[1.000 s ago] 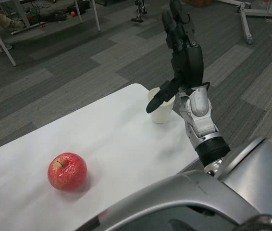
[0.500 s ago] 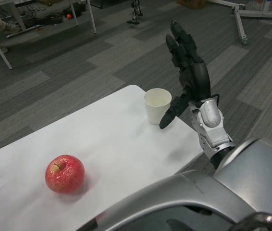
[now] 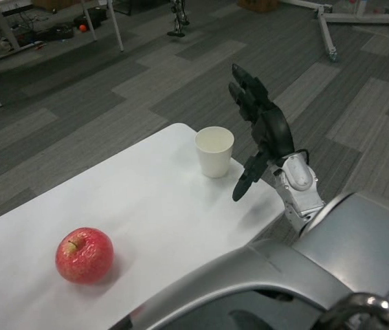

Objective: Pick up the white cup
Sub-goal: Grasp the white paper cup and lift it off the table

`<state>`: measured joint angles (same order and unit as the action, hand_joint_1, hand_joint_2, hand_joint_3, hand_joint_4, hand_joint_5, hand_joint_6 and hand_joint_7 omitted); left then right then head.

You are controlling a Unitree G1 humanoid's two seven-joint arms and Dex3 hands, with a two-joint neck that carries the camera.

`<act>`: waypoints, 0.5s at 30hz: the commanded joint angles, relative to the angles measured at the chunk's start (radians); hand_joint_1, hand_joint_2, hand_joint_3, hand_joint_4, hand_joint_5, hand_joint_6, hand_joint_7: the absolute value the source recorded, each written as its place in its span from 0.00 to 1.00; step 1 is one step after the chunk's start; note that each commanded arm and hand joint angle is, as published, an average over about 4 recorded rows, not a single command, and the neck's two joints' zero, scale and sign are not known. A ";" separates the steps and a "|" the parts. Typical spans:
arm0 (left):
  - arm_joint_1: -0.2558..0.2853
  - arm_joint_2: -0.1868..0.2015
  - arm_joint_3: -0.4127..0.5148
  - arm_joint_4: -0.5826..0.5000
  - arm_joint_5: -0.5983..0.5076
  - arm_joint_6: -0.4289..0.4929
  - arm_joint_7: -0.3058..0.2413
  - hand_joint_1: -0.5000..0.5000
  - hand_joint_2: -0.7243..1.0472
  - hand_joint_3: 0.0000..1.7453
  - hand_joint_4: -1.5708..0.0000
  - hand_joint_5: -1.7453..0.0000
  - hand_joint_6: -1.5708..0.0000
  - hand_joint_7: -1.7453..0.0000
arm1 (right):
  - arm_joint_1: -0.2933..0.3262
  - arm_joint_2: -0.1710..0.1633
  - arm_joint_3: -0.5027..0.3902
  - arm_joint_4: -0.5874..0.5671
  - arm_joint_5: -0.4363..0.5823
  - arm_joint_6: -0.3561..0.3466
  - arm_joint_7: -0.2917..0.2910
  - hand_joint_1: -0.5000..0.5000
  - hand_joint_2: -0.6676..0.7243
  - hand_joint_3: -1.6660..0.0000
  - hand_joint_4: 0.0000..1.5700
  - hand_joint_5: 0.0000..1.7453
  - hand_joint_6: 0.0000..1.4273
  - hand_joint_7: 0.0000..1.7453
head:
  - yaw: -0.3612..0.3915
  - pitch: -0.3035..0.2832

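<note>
Head view: white cup (image 3: 214, 152) upright near the far edge of the white worktop (image 3: 160, 206), mouth up, long axis vertical, empty as far as can be seen. Right hand (image 3: 260, 134) just beside it at roughly three o'clock from the cup, raised, fingers (image 3: 244, 89) stretched up and apart, thumb (image 3: 247, 180) angled down toward the worktop, holding nothing and clear of the cup wall. Seen from the hand, then, cup lies at about nine o'clock, slightly lower than the palm, with a narrow gap between. Palm seems turned toward the cup, though hard to be sure from this angle. Left hand not in view, so right hand plainly the nearer and the only candidate. Red apple (image 3: 84, 256) well apart at about seven o'clock from the cup, near the front of the worktop, out of the way. Judged from this: next move likely a short sideways close toward nine o'clock with a small drop, wrapping the upright wall; risk of nudging the light cup toward the far edge.
</note>
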<state>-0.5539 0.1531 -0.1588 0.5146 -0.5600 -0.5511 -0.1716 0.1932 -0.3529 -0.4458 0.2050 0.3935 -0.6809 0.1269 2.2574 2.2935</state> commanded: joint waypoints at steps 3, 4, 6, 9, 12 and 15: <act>-0.019 -0.008 0.002 0.009 0.002 0.002 0.003 0.00 1.00 0.05 1.00 0.94 1.00 0.96 | -0.060 -0.001 -0.008 0.093 0.011 0.006 0.019 0.00 0.95 1.00 0.00 0.00 0.00 0.04 | -0.017 0.009; -0.018 -0.009 0.002 0.009 0.002 0.002 0.003 0.00 1.00 0.05 1.00 0.94 1.00 0.96 | -0.069 -0.004 -0.007 0.111 0.011 0.006 0.022 0.00 0.95 1.00 0.00 0.00 0.00 0.03 | -0.022 0.012; -0.017 -0.011 0.002 0.012 0.001 0.001 0.003 0.00 1.00 0.05 1.00 0.94 1.00 0.96 | -0.090 -0.010 -0.005 0.146 0.011 0.006 0.025 0.00 0.95 0.98 0.00 0.00 0.00 0.01 | -0.024 0.014; -0.017 -0.013 -0.003 0.016 0.000 0.001 0.003 0.00 1.00 0.05 1.00 0.94 1.00 0.96 | -0.124 -0.020 0.001 0.193 0.012 0.007 0.028 0.00 0.98 0.99 0.00 0.00 0.00 0.00 | -0.028 0.016; -0.017 -0.013 -0.009 0.016 0.000 0.000 0.003 0.00 1.00 0.05 1.00 0.94 1.00 0.96 | -0.151 -0.033 0.008 0.230 0.013 0.009 0.034 0.00 1.00 1.00 0.00 0.00 0.00 0.00 | -0.029 0.017; -0.013 -0.013 -0.011 0.014 0.000 0.000 0.003 0.00 1.00 0.05 1.00 0.94 1.00 0.96 | -0.166 -0.047 0.016 0.252 0.013 0.009 0.035 0.00 1.00 0.99 0.00 0.00 0.00 0.00 | -0.030 0.017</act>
<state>-0.5550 0.1337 -0.1706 0.5211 -0.5600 -0.5504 -0.1715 0.0470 -0.3810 -0.4343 0.4426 0.3981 -0.6797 0.1616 2.2275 2.3106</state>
